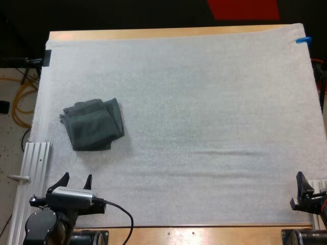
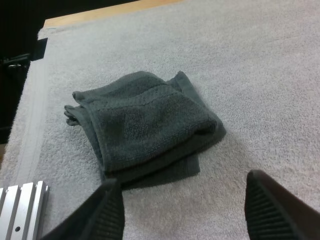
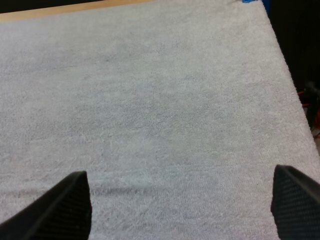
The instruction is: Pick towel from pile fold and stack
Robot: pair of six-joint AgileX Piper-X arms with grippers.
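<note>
One towel point(image 1: 93, 124), folded, dark grey-green, lies on left part of mat point(image 1: 204, 102) on counter point(image 1: 153, 33). Two hands. Left hand point(image 1: 76, 177) open, holds nothing, near towel, not touching. Right hand point(image 3: 182, 172) open too, over bare mat, far from towel.

A dark grey-green towel point(image 1: 93, 124), roughly folded (its edges uneven), lies on the left part of the white mat point(image 1: 204, 102), which covers most of the wooden tabletop point(image 1: 153, 33). The left gripper point(image 1: 76, 178) hovers at the mat's near edge, nearer than the towel and apart from it, fingers spread. The right gripper point(image 1: 305, 185) sits at the mat's near right edge. A ribbed metal rail point(image 1: 31, 168) runs along the mat's left side.
</note>
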